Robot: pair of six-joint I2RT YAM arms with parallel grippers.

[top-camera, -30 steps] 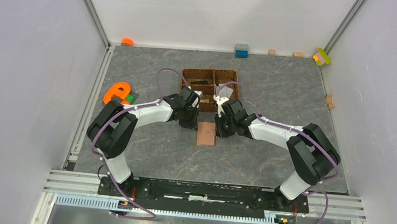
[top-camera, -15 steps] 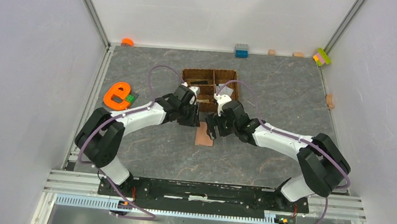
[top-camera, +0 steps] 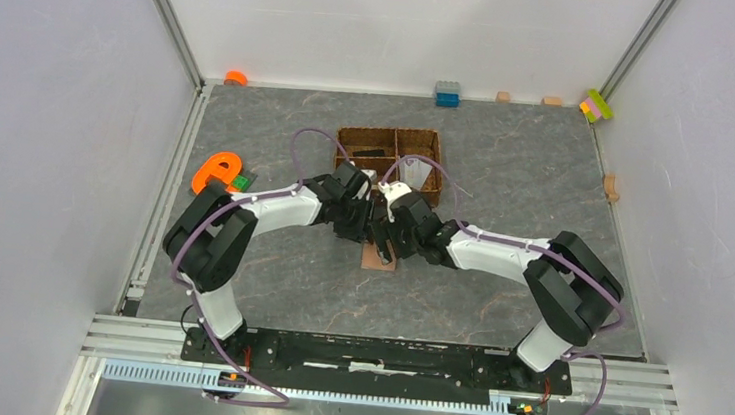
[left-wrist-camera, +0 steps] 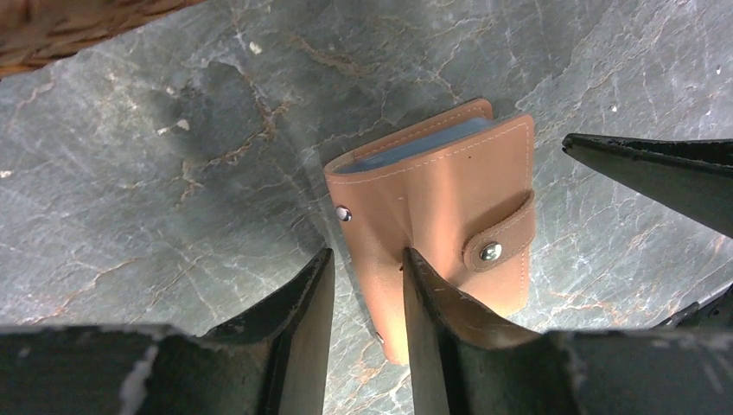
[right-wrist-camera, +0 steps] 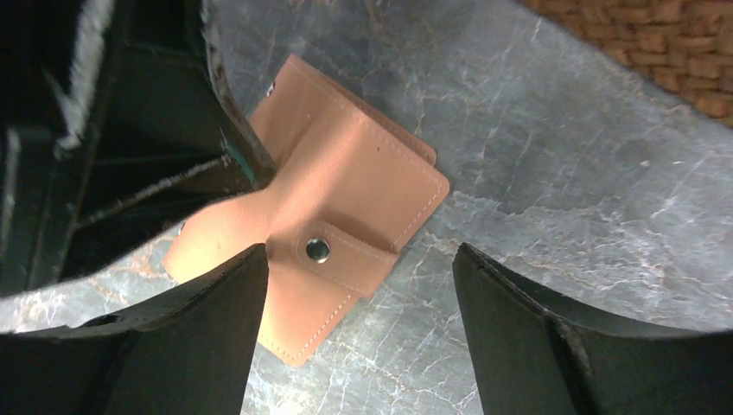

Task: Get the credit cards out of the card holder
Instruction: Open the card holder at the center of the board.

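Because both arms crowd the middle of the top view, the left gripper (top-camera: 366,232) and right gripper (top-camera: 385,239) hide most of the pink card holder (top-camera: 378,260), which lies flat on the table (top-camera: 506,190) just below the basket (top-camera: 395,133). In the left wrist view the left jaws stand partly apart over the holder's lower left edge, pinching nothing. The snap tab (left-wrist-camera: 506,233) is fastened, and only a grey-blue sliver of the credit cards (left-wrist-camera: 423,147) shows at the top edge. In the right wrist view the jaws are spread wide over the tab, empty. Unfastening has not begun. Next, one gripper should probably pin the holder while the other lifts the tab off its stud.
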